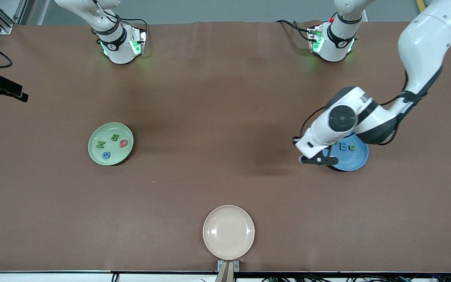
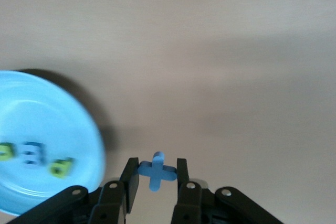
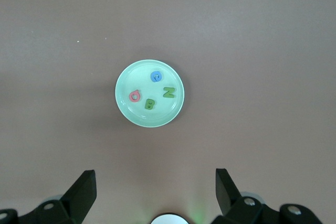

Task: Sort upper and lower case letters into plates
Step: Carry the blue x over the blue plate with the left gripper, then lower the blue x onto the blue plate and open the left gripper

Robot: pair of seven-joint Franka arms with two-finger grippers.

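Nearest the camera sits an empty cream-beige round plate, outside the sorting. Four small chunky letters lie in the pale mint green plate; the medium blue plate carries about three more, partly hidden. Left tool pinches a small blue cross-shaped letter, probably a lowercase t, just beside the blue plate's rim, elbow bent and wrist low, apparently for delivery. Right tool waits high over the brown table, jaws wide.

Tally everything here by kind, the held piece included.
Plates: 3 (mint green, blue, cream)
Letter pieces: 8 (4 in the mint green, 3 in the blue, 1 in the left gripper)
Total: 11
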